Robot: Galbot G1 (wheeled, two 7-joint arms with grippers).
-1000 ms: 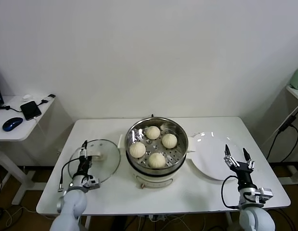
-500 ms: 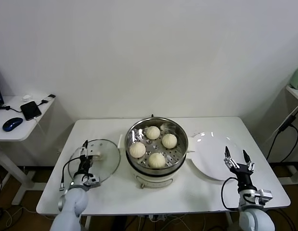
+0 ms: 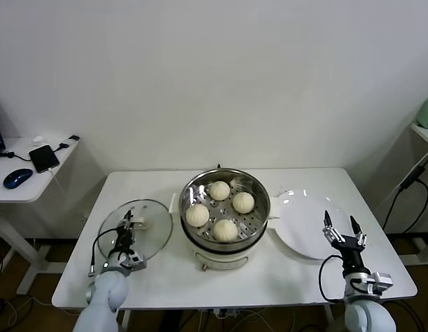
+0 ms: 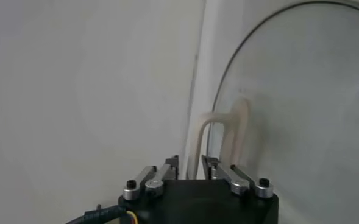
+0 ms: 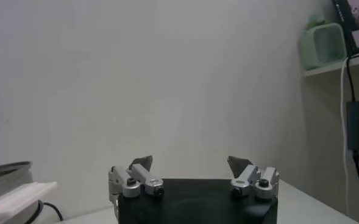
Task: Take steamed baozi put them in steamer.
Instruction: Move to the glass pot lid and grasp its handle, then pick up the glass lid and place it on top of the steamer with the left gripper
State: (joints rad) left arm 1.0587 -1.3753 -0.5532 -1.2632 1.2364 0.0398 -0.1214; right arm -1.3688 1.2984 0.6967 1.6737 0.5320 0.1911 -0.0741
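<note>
L pincer (image 3: pixel 128 223) has clenched on lid handle (image 4: pixel 223 135) since earlier; R pincer (image 3: pixel 340 227) released.

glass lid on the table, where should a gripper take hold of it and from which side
Grip the beige handle, an arch standing up from the middle of the glass lid. Come in nearly level from the side, a finger on each side of it: the lid lies flat, its thin rim offering little. The left gripper is already there.

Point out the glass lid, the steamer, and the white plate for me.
glass lid (image 3: pixel 153 232), head view, on the clear glass beside its beige handle.
steamer (image 3: pixel 262 190), head view, on the shiny steel wall at the rim.
white plate (image 3: pixel 300 221), head view, on its bare middle.
</note>
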